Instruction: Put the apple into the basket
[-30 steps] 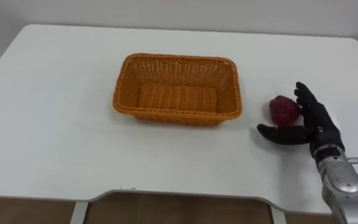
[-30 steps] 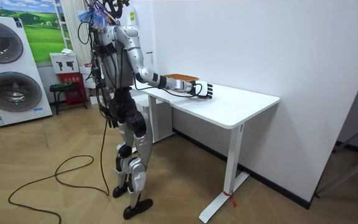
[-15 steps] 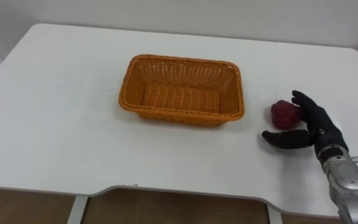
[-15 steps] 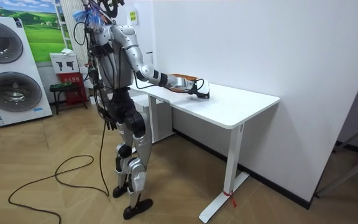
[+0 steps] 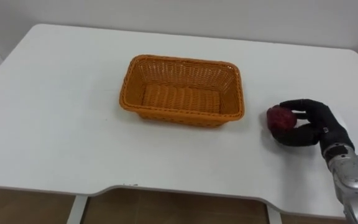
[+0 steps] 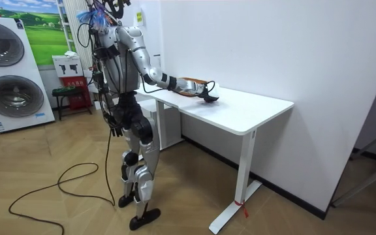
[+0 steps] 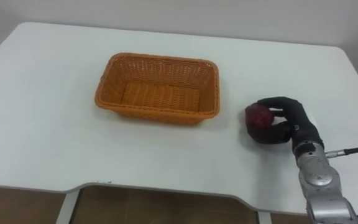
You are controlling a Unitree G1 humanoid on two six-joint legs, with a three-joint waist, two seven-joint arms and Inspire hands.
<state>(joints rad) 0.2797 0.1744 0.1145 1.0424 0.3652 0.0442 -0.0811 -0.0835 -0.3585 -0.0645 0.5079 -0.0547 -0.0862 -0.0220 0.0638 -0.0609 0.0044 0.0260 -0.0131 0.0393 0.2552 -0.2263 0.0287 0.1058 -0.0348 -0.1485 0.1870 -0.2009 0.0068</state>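
Note:
A dark red apple [image 5: 279, 117] [image 7: 258, 116] rests on the white table [image 5: 55, 112], to the right of the orange wicker basket [image 5: 182, 90] [image 7: 157, 87]. My right hand [image 5: 309, 121] [image 7: 289, 121] has its black fingers and thumb curled round the apple from the right side. The basket is empty and stands at the table's middle. In the room view the right hand [image 6: 209, 95] lies on the table beside the basket [image 6: 189, 83], and I stand at the table's long front side.
The table's front edge [image 5: 166, 190] runs close below the basket, with a notch at its middle. Bare tabletop spreads left of the basket. In the room view washing machines [image 6: 12, 72] stand at the far left.
My right hand's fingers and thumb, spread open beside the apple before, have closed round it. The basket has stayed in place.

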